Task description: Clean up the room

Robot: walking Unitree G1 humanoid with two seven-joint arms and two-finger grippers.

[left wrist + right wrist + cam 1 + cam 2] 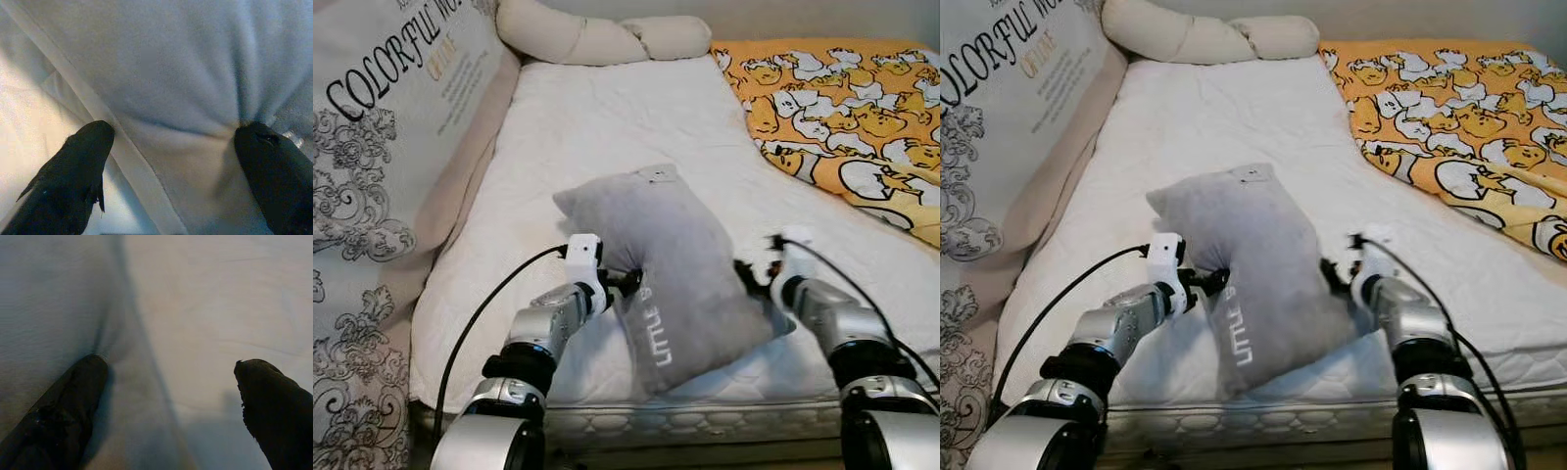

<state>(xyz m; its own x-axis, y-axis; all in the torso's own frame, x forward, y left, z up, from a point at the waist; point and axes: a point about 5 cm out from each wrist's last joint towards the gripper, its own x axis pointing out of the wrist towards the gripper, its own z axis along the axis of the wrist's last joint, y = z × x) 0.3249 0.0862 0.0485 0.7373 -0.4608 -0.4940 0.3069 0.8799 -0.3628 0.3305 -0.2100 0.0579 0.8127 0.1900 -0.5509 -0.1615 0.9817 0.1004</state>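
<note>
Head stereo overlooks bed; wrist cameras close against pillow.

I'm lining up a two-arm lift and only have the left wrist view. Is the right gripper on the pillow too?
Observer: Yes, the right gripper presses the grey pillow's right side, fingers apart; one fingertip dents the fabric.
Operator: Where does the pillow sit on the bed?
Observer: Near the front edge of the white mattress, tilted, between both arms.
Operator: Anything nearby that could snag?
Observer: A yellow duck-print blanket lies to the robot's right, apart from the pillow.
</note>
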